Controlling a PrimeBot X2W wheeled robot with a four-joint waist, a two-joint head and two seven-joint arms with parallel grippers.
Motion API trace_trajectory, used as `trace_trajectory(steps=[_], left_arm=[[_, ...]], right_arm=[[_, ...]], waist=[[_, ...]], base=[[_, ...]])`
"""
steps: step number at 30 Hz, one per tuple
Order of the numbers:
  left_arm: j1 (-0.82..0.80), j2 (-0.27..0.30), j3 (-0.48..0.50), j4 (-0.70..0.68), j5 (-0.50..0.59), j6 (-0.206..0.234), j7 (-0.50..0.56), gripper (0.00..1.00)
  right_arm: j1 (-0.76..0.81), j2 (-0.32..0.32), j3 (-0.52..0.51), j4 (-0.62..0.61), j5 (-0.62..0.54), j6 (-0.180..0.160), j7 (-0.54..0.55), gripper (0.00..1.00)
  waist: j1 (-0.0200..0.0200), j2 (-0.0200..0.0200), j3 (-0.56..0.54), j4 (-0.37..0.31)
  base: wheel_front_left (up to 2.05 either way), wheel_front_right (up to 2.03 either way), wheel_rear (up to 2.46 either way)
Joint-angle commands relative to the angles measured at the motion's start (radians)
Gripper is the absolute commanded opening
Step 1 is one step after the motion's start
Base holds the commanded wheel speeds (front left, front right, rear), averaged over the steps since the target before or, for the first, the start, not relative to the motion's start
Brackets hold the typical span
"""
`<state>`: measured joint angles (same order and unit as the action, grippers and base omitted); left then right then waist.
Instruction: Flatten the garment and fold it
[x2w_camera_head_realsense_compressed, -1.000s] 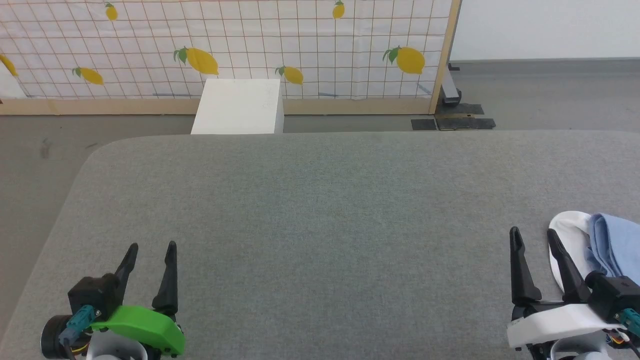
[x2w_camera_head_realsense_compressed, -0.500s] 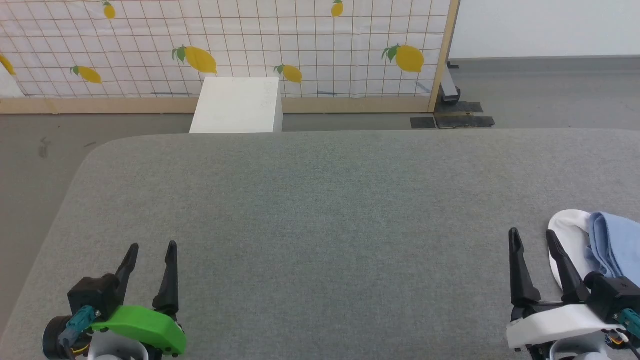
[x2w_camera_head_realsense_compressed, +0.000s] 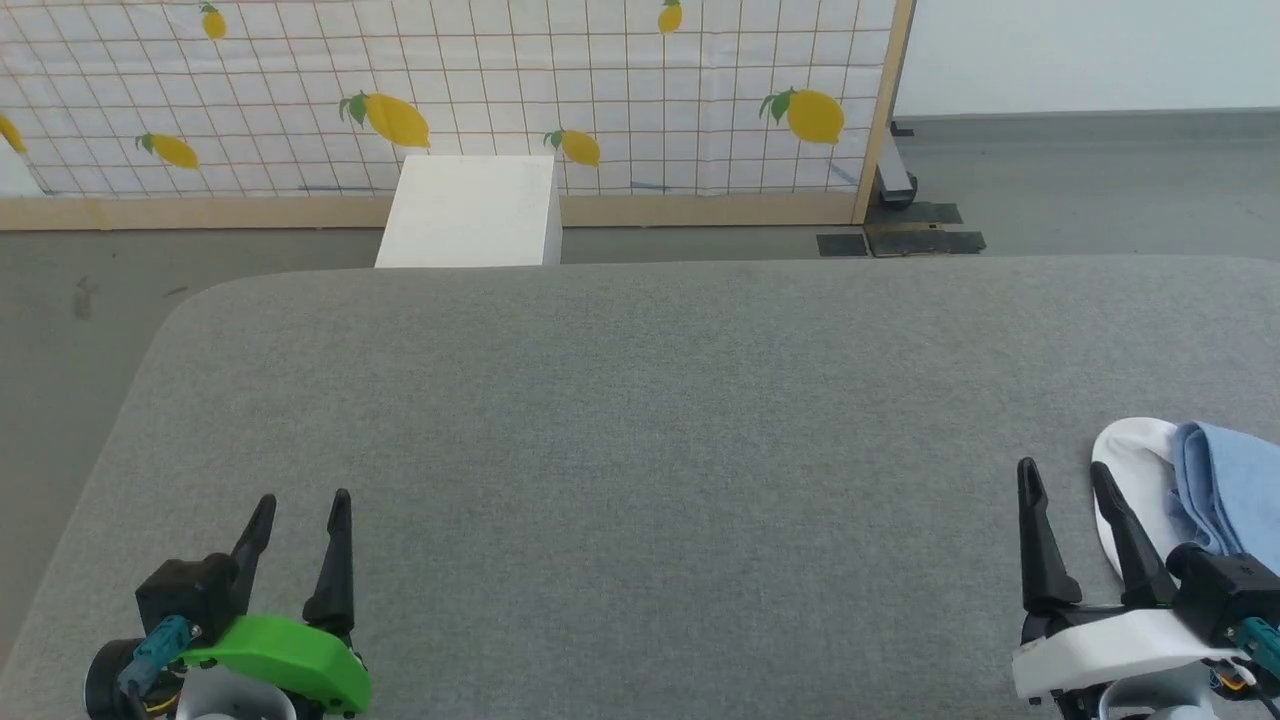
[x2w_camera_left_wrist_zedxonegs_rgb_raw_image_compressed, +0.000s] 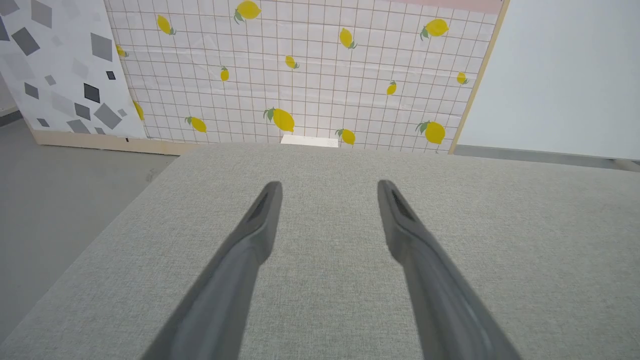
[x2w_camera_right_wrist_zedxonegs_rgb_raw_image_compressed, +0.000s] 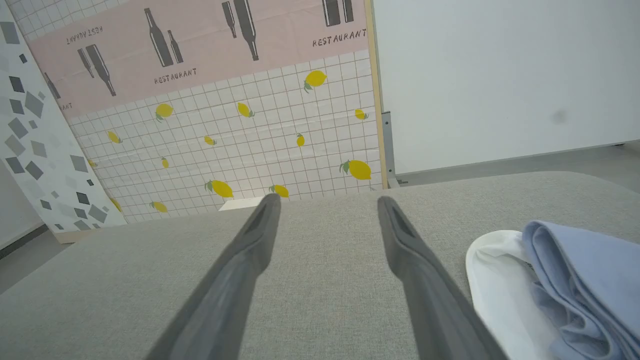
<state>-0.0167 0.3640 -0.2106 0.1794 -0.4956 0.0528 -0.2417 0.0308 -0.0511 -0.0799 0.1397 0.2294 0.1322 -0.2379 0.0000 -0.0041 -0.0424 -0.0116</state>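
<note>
The garment (x2w_camera_head_realsense_compressed: 1215, 485) is a bunched light blue cloth with a white edge, lying on the grey table at the far right of the head view and cut off by the frame. In the right wrist view the garment (x2w_camera_right_wrist_zedxonegs_rgb_raw_image_compressed: 575, 280) lies just right of my fingers. My right gripper (x2w_camera_head_realsense_compressed: 1062, 478) stands open beside the white edge, with nothing between its fingers; its right finger is close to the cloth. My left gripper (x2w_camera_head_realsense_compressed: 300, 505) is open and empty over bare table at the lower left. The wrist views also show the left gripper (x2w_camera_left_wrist_zedxonegs_rgb_raw_image_compressed: 327, 186) and right gripper (x2w_camera_right_wrist_zedxonegs_rgb_raw_image_compressed: 327, 201) spread wide.
The grey padded table (x2w_camera_head_realsense_compressed: 640, 400) spreads wide between my arms, with a rounded far-left corner. Beyond its far edge stand a white box (x2w_camera_head_realsense_compressed: 470, 212) and a lemon-patterned screen (x2w_camera_head_realsense_compressed: 450, 90) with a wooden frame. Grey floor lies to the left and far right.
The head camera has shifted slightly, so the background sits a little differently. Neither gripper nor the garment has visibly moved.
</note>
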Motion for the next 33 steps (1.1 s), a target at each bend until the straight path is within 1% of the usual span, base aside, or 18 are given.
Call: trace_trajectory(steps=[1, 6, 33], left_arm=[[0.000, 0.000, 0.000, 0.000, 0.001, 0.000, 0.001, 0.00], [0.000, -0.004, 0.002, -0.002, 0.007, -0.001, 0.005, 0.00], [0.004, -0.073, 0.049, -0.042, 0.116, -0.012, 0.058, 0.00]], right_arm=[[0.000, 0.000, 0.000, 0.000, 0.000, 0.000, 0.000, 0.00], [0.000, 0.000, 0.001, -0.002, -0.003, 0.000, 0.003, 0.00], [-0.007, 0.000, 0.019, -0.033, -0.053, 0.000, 0.055, 0.00]], waist=[[0.0000, 0.0000, 0.000, 0.000], [0.0000, 0.0001, 0.001, 0.000], [0.0000, 0.0010, 0.010, 0.002]], base=[[0.00, 0.00, 0.00], [0.00, 0.00, 0.00], [0.00, 0.00, 0.00]])
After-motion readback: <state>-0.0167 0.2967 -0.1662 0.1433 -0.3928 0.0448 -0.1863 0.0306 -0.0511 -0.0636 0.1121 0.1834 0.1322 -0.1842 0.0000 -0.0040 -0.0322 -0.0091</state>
